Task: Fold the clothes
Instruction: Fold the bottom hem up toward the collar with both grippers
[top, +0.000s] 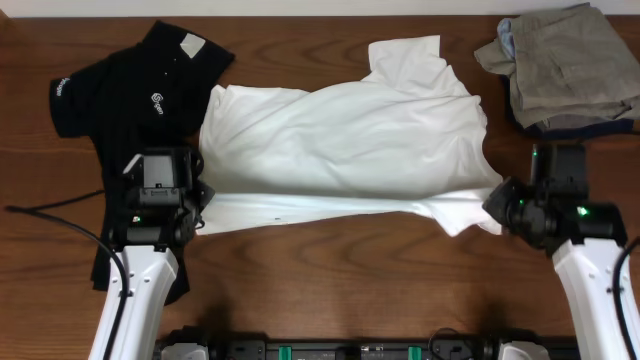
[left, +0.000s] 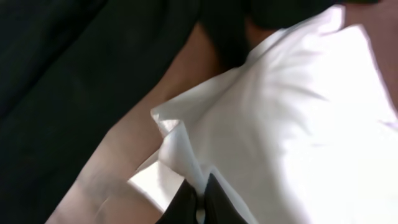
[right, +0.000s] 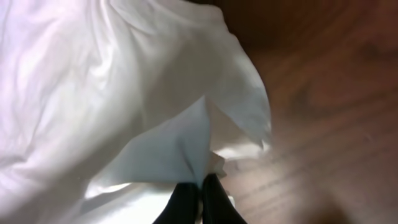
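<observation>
White T-shirt (top: 350, 140) shows its pinched corners in wrist views.

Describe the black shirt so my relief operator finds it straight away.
Start at the large white T-shirt spread across the middle of the brown wooden table. At its left edge lies the black short-sleeved shirt; it is dark, with a small white chest logo.
</observation>
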